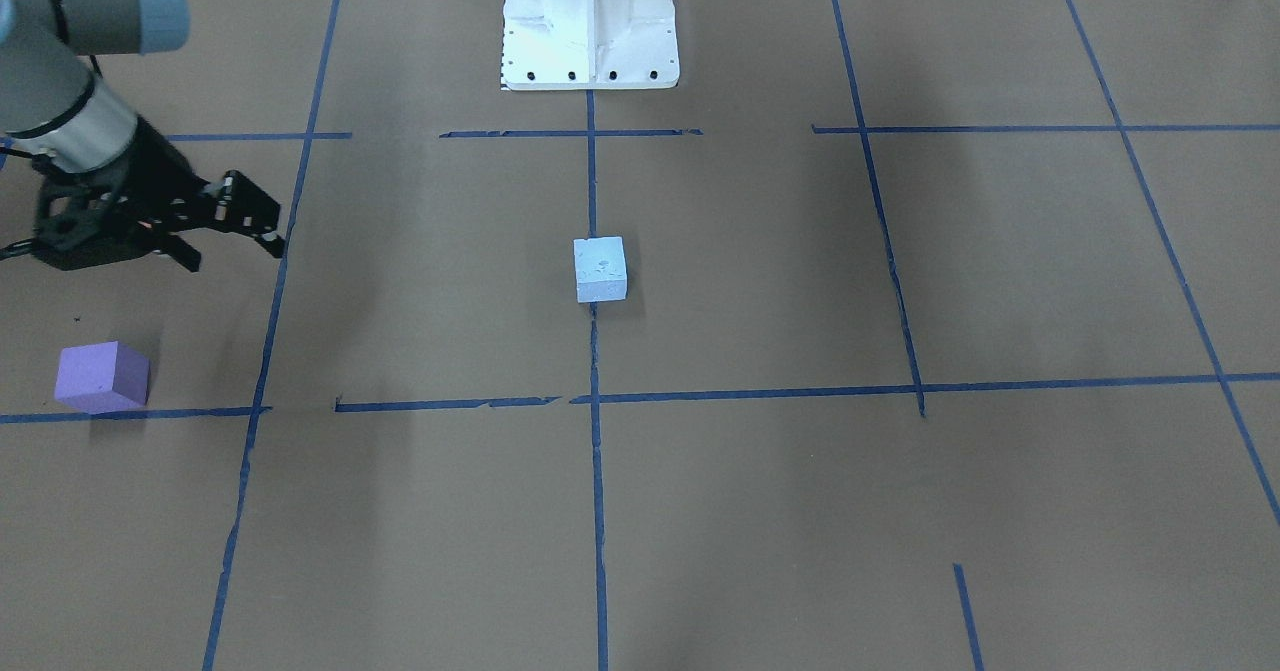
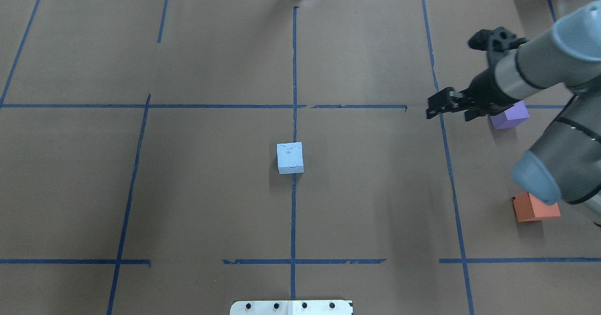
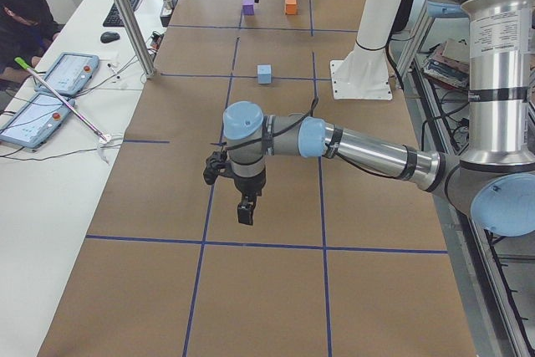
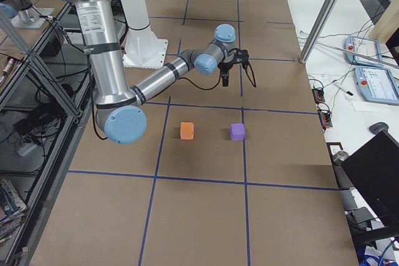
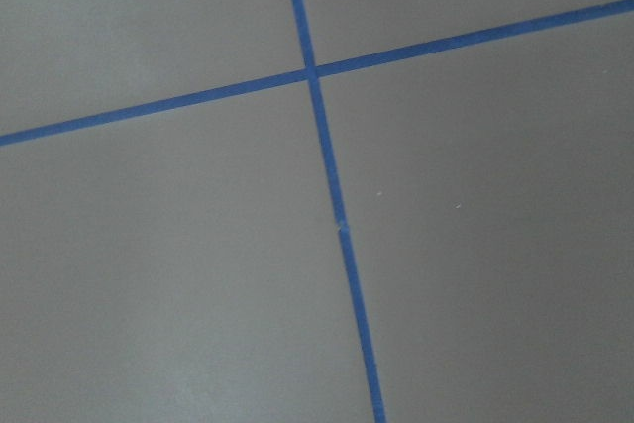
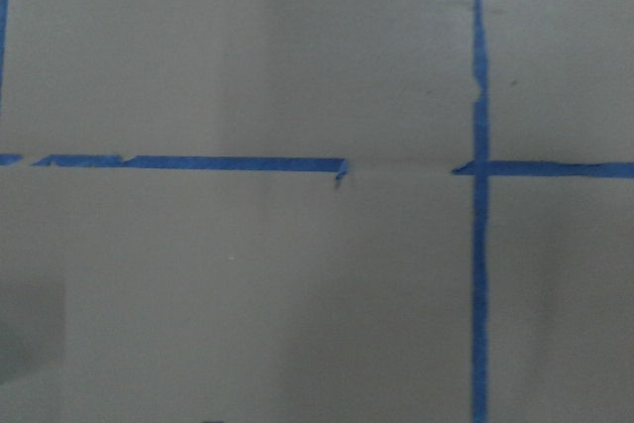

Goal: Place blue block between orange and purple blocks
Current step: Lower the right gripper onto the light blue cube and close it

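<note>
One blue block (image 2: 290, 157) at table (image 2: 211, 188) centre

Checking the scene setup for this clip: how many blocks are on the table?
3. The blue block sits at the centre of the table; the purple block and orange block lie apart on the robot's right side. No others show.

The matt brown paper sheet (image 2: 211, 188) carries strips of blue tape (image 2: 293, 221), torn in places. The blue block (image 2: 290, 157) looks foamy, its top pitted. The purple block (image 1: 100, 376) and orange block (image 2: 535, 209) look smooth and matt.
</note>
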{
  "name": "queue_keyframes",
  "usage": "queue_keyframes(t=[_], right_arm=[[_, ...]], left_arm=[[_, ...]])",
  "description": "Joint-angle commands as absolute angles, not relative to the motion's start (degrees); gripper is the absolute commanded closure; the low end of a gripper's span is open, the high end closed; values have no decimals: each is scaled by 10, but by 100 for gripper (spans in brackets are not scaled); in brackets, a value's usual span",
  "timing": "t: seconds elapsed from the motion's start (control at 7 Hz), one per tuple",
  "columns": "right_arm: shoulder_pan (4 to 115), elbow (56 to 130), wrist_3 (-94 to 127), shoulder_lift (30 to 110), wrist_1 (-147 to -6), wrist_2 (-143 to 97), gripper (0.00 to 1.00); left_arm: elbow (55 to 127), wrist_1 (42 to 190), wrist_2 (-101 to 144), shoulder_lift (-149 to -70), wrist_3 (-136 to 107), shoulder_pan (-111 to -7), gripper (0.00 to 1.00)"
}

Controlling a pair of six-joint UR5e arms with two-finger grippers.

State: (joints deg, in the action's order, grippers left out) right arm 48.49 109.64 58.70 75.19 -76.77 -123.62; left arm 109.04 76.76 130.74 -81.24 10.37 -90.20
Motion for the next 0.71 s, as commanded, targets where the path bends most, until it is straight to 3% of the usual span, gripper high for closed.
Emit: queue_keyframes(t=[0.0,0.57], right_arm=[[366,1065,669,613,-869,-1128,0],[302,850,728,390,-917,-1056,0]], left_arm=[[1075,777,1367,-792,120,-925,0],[1085,779,1367,-794,93,-925,0]])
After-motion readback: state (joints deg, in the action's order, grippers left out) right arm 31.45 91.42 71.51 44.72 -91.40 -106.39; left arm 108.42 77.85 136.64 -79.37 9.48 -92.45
